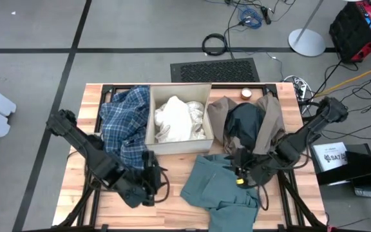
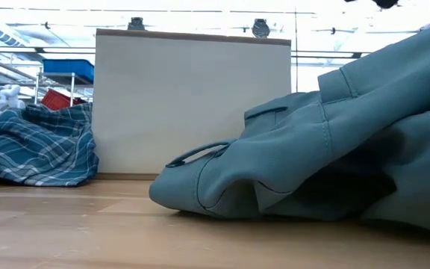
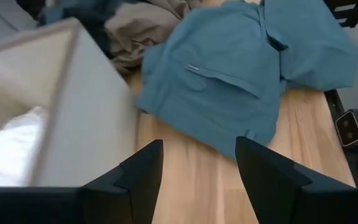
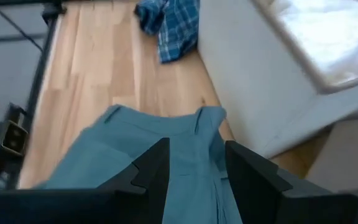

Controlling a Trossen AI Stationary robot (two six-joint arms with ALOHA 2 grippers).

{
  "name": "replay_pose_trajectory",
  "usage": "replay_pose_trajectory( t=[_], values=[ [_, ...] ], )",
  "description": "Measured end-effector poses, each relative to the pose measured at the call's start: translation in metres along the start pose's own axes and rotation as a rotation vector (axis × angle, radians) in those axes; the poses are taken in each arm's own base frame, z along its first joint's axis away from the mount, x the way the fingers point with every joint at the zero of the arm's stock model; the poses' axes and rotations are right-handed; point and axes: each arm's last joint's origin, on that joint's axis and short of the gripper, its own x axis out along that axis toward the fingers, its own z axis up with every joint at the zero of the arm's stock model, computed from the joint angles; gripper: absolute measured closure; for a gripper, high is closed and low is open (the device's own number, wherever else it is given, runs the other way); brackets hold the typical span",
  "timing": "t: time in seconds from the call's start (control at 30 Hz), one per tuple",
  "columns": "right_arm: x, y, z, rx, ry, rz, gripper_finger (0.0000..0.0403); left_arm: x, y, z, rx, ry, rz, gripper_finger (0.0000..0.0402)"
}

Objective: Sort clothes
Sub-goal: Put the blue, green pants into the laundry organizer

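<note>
Teal-green fabric garment (image 1: 221, 188) lies crumpled on the wooden counter (image 1: 172, 206), its long axis running from the tan cardboard box (image 1: 206, 90) toward the near edge. Left gripper (image 1: 152, 175) hovers beside it, fingers apart and empty; right gripper (image 1: 238, 169) hangs over its far end, fingers parted, holding nothing.

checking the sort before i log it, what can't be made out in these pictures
- How many white pieces lie in the box: high view, bunched together.
- Box contents in the low view: its near wall hides them.
- What the dark piece and taupe piece are: high view, heaped.
- The teal garment entire: partly under the right gripper.
- Left gripper tips: high view, too dark; the wrist view shows its fingers apart, empty.
</note>
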Motion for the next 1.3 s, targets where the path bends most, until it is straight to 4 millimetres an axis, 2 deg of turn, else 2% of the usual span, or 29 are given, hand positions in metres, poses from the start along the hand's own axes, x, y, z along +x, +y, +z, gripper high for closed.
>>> replay_pose_trajectory(
  t=[0.2,0.37,0.5,0.67,0.8,0.87,0.93,1.07,1.17,1.3],
  values=[
    [0.037,0.004,-0.009,-0.058,0.093,-0.062,0.0261,0.033,-0.016,-0.028,0.019,-0.098,-0.083,0.0190],
    [0.075,-0.002,-0.013,0.039,0.247,-0.018,0.0261,0.045,-0.017,-0.037,0.038,-0.123,-0.148,0.0190],
    [0.099,-0.011,-0.017,0.074,0.350,0.000,0.0261,0.049,-0.013,-0.034,0.012,-0.133,-0.178,0.0190],
    [0.114,-0.017,-0.016,0.075,0.369,0.026,0.0261,0.048,-0.015,-0.031,-0.003,-0.151,-0.214,0.0190],
    [0.129,-0.018,-0.022,0.062,0.404,-0.004,0.0262,0.046,-0.020,-0.033,-0.041,-0.151,-0.231,0.0190],
    [0.137,-0.015,-0.028,0.049,0.429,-0.016,0.0270,0.045,-0.023,-0.034,-0.049,-0.149,-0.239,0.0190],
    [0.142,-0.010,-0.035,0.028,0.450,-0.018,0.0294,0.044,-0.025,-0.035,-0.057,-0.149,-0.241,0.0190],
    [0.138,0.004,-0.039,-0.005,0.424,0.009,0.0383,0.045,-0.028,-0.039,-0.072,-0.179,-0.228,0.0190],
    [0.122,0.017,-0.031,-0.010,0.374,0.019,0.0389,0.049,-0.029,-0.044,-0.100,-0.211,-0.240,0.0190],
    [0.078,0.037,0.005,-0.053,0.248,0.080,0.0397,0.052,-0.030,-0.050,-0.143,-0.241,-0.255,0.0190]
  ],
)
